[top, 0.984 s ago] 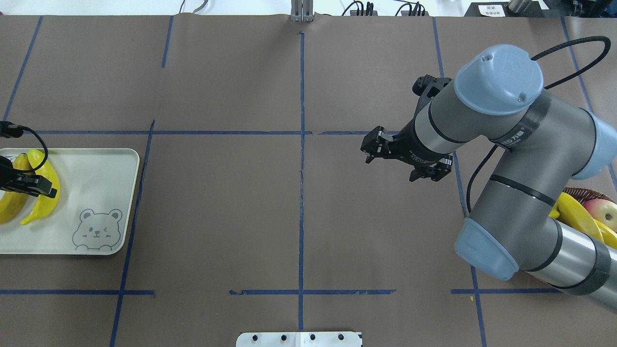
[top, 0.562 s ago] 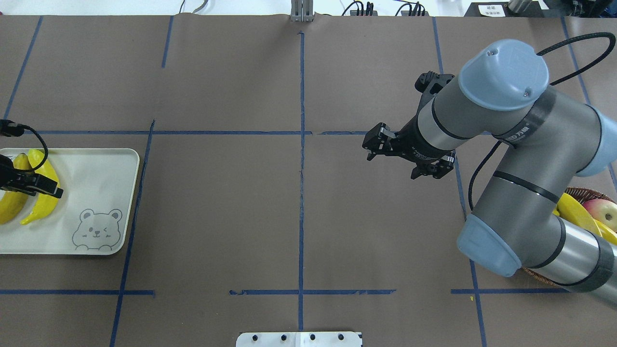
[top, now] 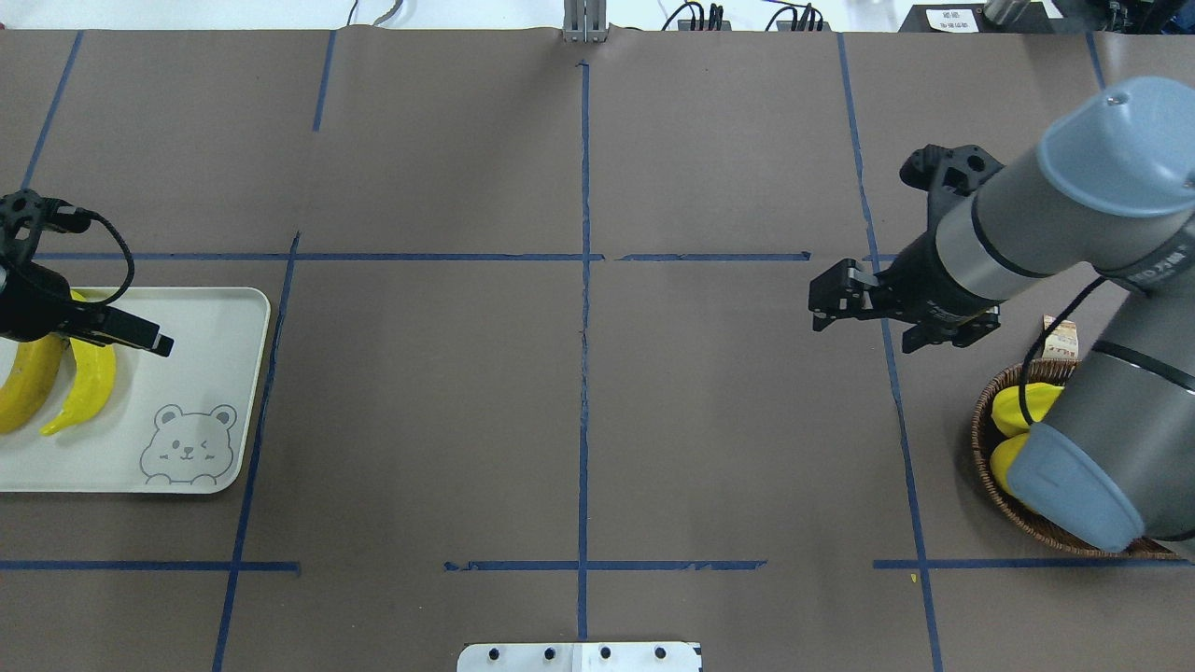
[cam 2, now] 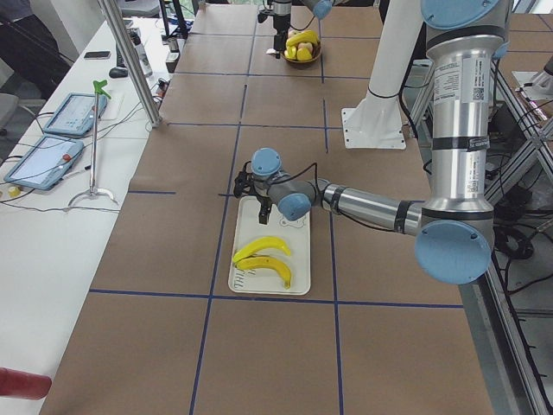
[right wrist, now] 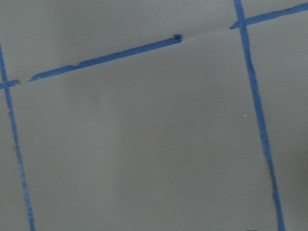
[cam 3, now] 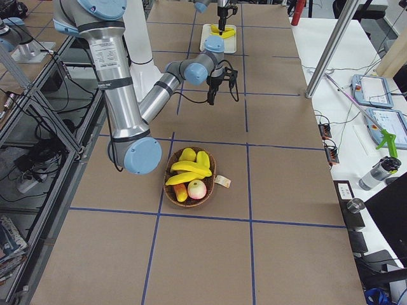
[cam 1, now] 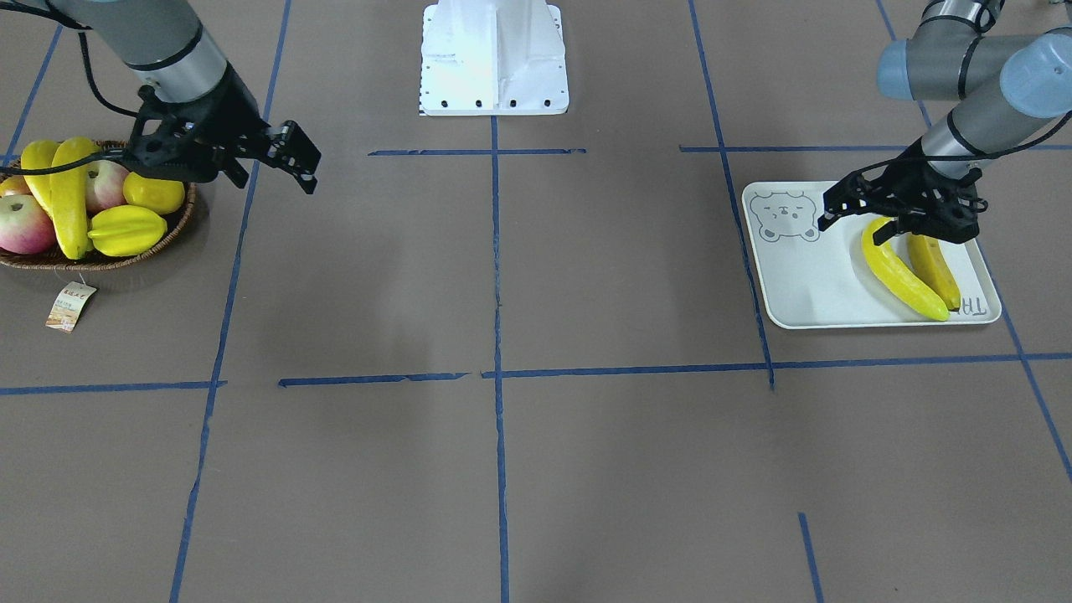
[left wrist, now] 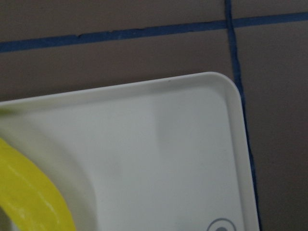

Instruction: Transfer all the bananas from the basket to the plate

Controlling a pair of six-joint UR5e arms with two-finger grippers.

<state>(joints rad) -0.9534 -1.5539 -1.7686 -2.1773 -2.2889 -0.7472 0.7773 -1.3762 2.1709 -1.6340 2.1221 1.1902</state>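
Two yellow bananas (cam 1: 900, 272) (cam 1: 936, 268) lie side by side on the white bear plate (cam 1: 804, 285); they also show in the overhead view (top: 84, 383) (top: 23, 383). My left gripper (top: 154, 341) hovers open and empty just above the plate, beside the bananas. Two more bananas (cam 1: 71, 197) (cam 1: 33, 163) lie in the wicker basket (cam 1: 100, 261). My right gripper (top: 820, 306) is open and empty above bare table, apart from the basket (top: 985, 457), which my right arm partly hides in the overhead view.
The basket also holds a starfruit (cam 1: 126, 230), a round yellow fruit (cam 1: 155, 193) and two apples (cam 1: 25, 222). Its paper tag (cam 1: 71, 306) lies on the table. The robot's white base (cam 1: 494, 59) stands at the table's edge. Blue tape lines cross the brown table.
My right arm has swung right, toward the basket, and uncovered the basket's left part. My left gripper has come off the bananas and moved right and up over the plate.
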